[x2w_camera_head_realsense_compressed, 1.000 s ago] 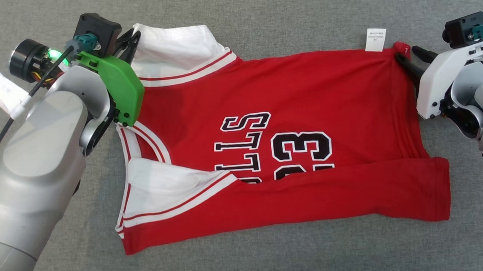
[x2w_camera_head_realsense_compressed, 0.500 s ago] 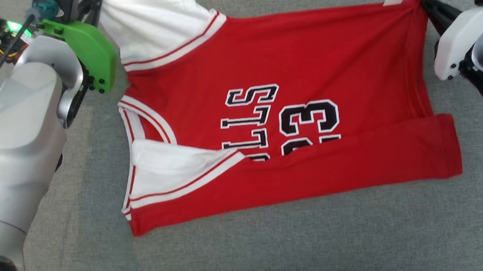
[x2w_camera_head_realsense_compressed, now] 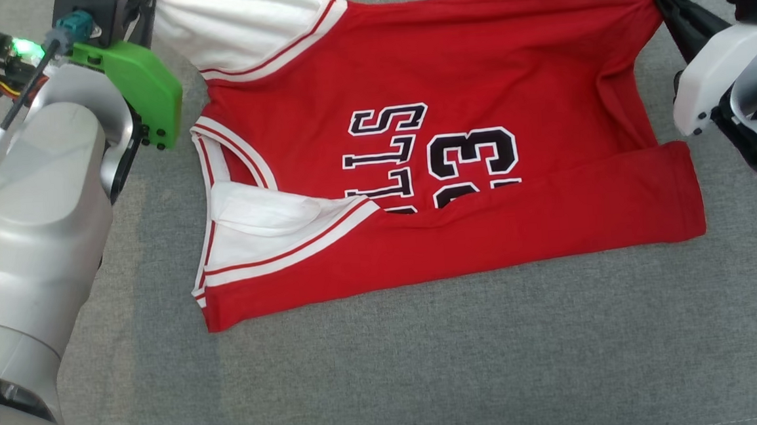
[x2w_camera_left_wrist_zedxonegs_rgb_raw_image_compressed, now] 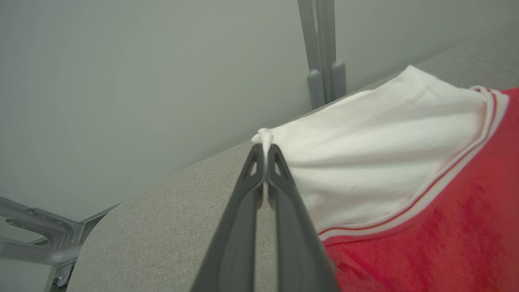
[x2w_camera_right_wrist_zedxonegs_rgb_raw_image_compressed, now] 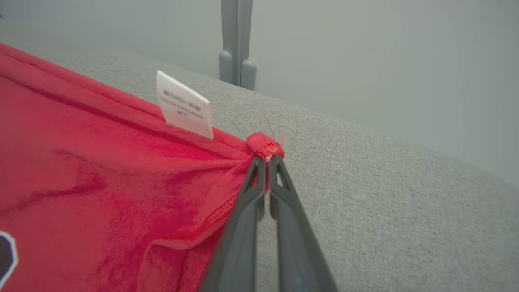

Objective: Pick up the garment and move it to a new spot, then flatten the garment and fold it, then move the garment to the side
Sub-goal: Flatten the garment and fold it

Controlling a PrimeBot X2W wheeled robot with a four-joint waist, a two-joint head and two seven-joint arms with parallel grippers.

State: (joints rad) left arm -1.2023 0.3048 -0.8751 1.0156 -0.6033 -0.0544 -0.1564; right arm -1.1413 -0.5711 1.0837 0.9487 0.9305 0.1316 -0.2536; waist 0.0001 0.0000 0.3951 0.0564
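Left arm: a big gray arm with a green cover is at the left side of the head view.
Left gripper: its two dark fingers are squeezed together on the tip of the white corner. A little bit of white cloth pokes out past the tips.
White corner: it is pulled tight from the pinch toward the red part. It has a red and white stripe along its edge.
Garment: a red jersey in the middle of the gray table top. Its far edge is stretched in a line between the two grippers.
Print: black letters and a "23" with white edges, turned sideways. The fold hides the near part of it.
Fold: the near side of the jersey is folded over on top in a long red strip.
Tag: a small white tag sticks up from the far edge, near the red corner.
Right gripper: its fingers are squeezed together on the red corner, and a bunched bit pokes out past the tips.
Behind: a gray post stands by a pale wall.
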